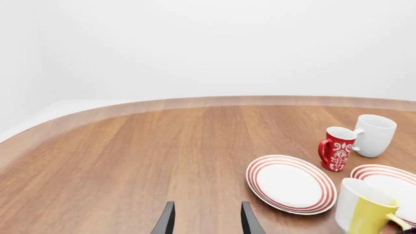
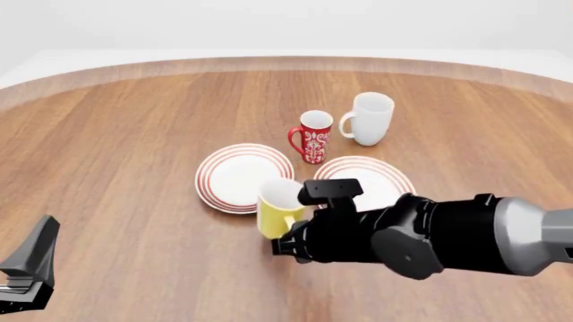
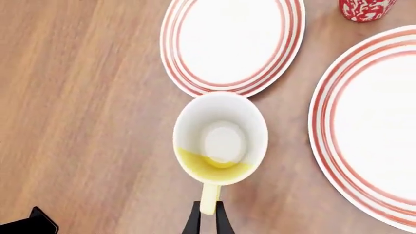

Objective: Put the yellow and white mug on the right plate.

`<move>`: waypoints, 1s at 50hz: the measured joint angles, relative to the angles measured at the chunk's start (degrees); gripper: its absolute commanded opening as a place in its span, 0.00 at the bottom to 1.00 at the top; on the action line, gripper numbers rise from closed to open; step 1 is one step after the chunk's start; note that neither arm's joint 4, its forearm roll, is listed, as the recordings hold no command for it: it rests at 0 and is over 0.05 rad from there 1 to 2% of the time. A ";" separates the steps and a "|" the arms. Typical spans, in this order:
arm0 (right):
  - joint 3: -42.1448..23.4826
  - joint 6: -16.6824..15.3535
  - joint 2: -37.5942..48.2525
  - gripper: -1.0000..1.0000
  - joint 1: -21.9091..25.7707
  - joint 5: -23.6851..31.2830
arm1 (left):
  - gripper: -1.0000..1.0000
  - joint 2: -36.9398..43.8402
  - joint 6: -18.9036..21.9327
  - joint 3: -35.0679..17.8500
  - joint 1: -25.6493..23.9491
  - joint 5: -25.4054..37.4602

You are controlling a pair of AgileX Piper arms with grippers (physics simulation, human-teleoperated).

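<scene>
Table [image 2: 117, 134] space just beside the right plate [image 2: 380, 178] is occupied by the yellow and white mug [image 2: 279, 208], upright; its handle is pinched by the right gripper's [image 3: 208, 218] fingers for lifting. Left gripper [image 1: 206, 219] is held spread, idle.

Rectangular table [image 2: 134, 134] of warm brown wood with straight grain running lengthwise, smooth, satin sheen, paler band along the rim. 2 plates, left plate [image 2: 243, 176] and right plate [image 2: 376, 180], of smooth glazed white ceramic, thin red rings painted near the edge. Yellow and white mug [image 3: 221, 139] glossy, part white, part yellow inside and outside. Red patterned mug [image 2: 315, 136] glazed, white motif on red. All-white mug [image 2: 369, 119] plain and smooth. Right arm [image 2: 421, 235] of matt black plastic, dull grey metal-looking sleeve behind. Left gripper [image 1: 206, 220] with dark, smooth fingers
</scene>
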 measured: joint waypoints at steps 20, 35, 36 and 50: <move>-1.19 -2.59 -4.60 0.00 -1.63 3.93 | 1.00 0.00 0.00 0.00 0.00 0.00; -1.63 -7.14 -8.58 0.00 -5.21 7.63 | 1.00 0.00 0.00 0.00 0.00 0.00; -1.59 -7.41 -8.82 0.00 -5.48 7.80 | 1.00 0.00 0.00 0.00 0.00 0.00; -0.70 -10.31 -11.77 0.00 -8.77 9.53 | 1.00 0.00 0.00 0.00 0.00 0.00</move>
